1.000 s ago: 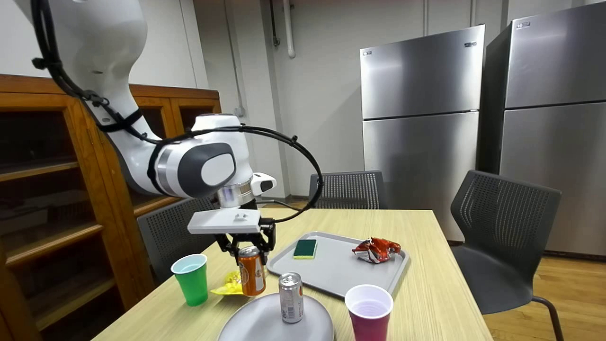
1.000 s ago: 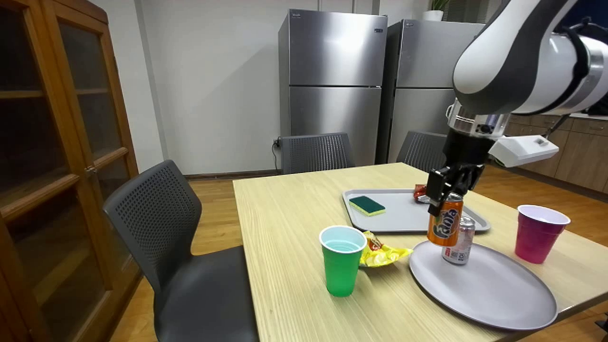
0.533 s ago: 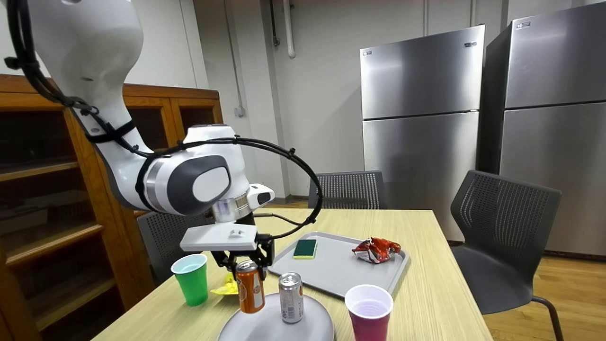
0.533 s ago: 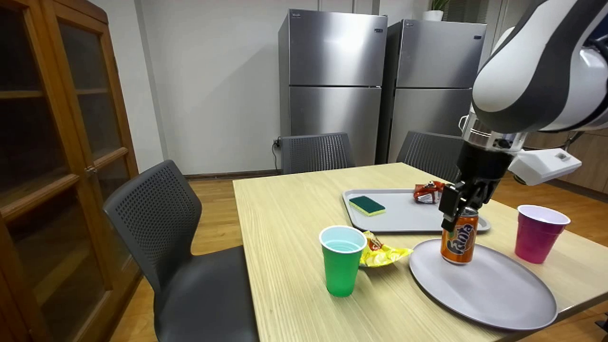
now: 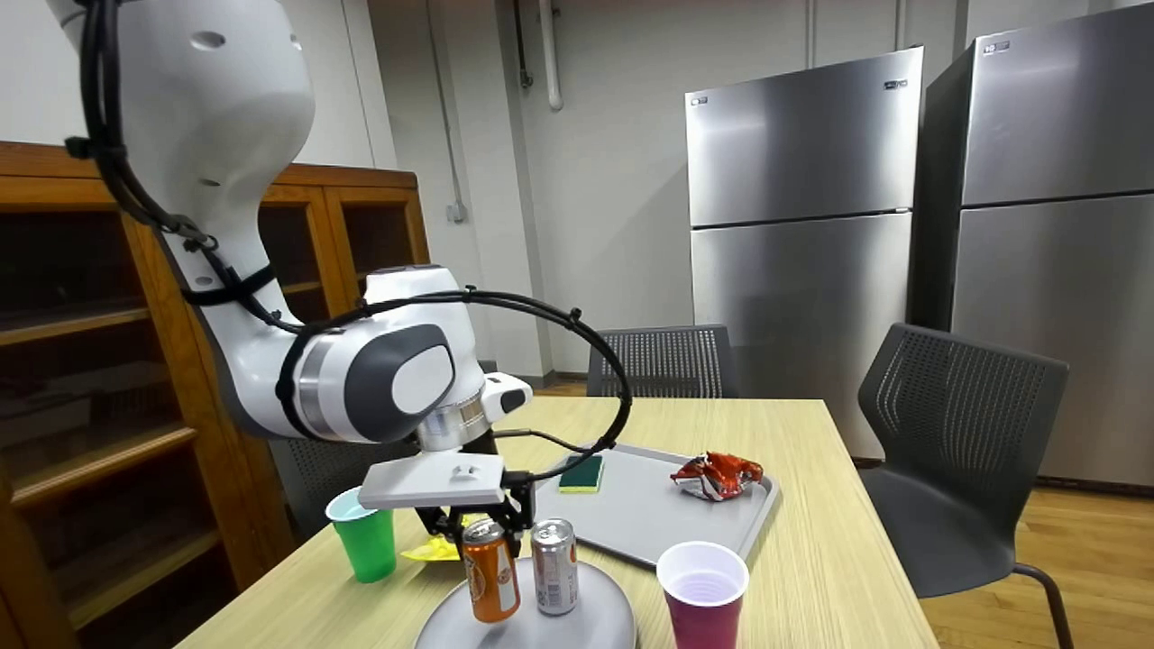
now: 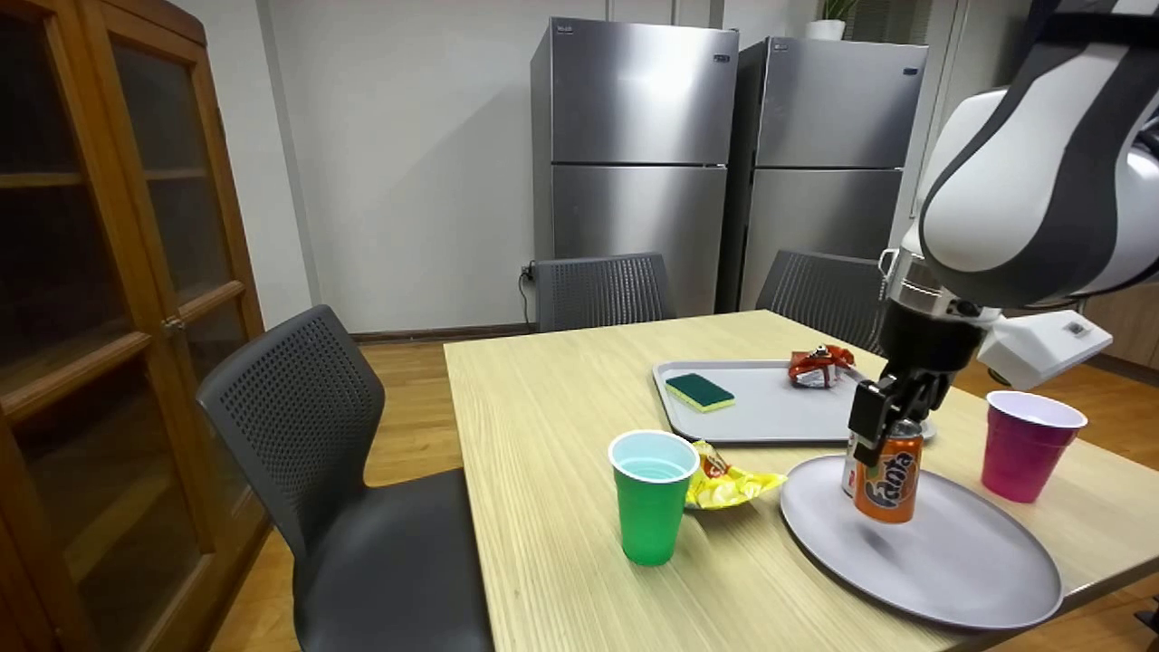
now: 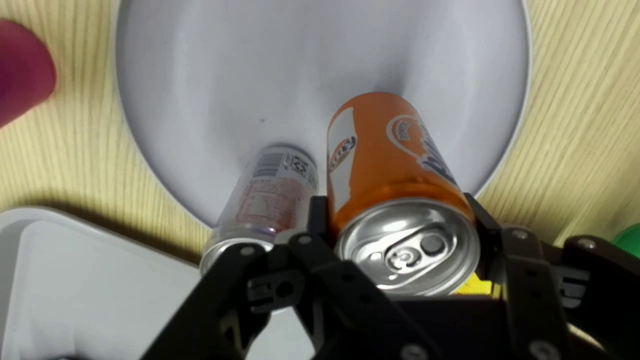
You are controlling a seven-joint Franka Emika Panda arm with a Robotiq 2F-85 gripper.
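My gripper [image 7: 397, 212] is shut on an orange Fanta can [image 7: 380, 145], with one finger on each side near its silver top. The can also shows in both exterior views [image 5: 491, 577] [image 6: 890, 484]. It hangs close to upright, a little above the round grey plate [image 6: 960, 561], with its shadow on the plate. A silver can [image 5: 554, 568] stands on the plate close beside it. In the wrist view the silver can [image 7: 275, 190] is left of the orange can, near the left finger. In an exterior view the silver can [image 6: 849, 471] is mostly hidden behind the orange can and gripper.
A grey tray [image 5: 649, 505] holds a green-yellow sponge [image 6: 700, 392] and a red wrapper [image 5: 717, 476]. A green cup [image 6: 652, 507] and a yellow wrapper [image 6: 724, 484] are on one side of the plate. A pink cup [image 6: 1028, 453] is on the other. Chairs [image 6: 299, 471] surround the table.
The gripper has carried the orange can lower and further over the plate, from near its edge to beside the silver can. The other things have not moved.
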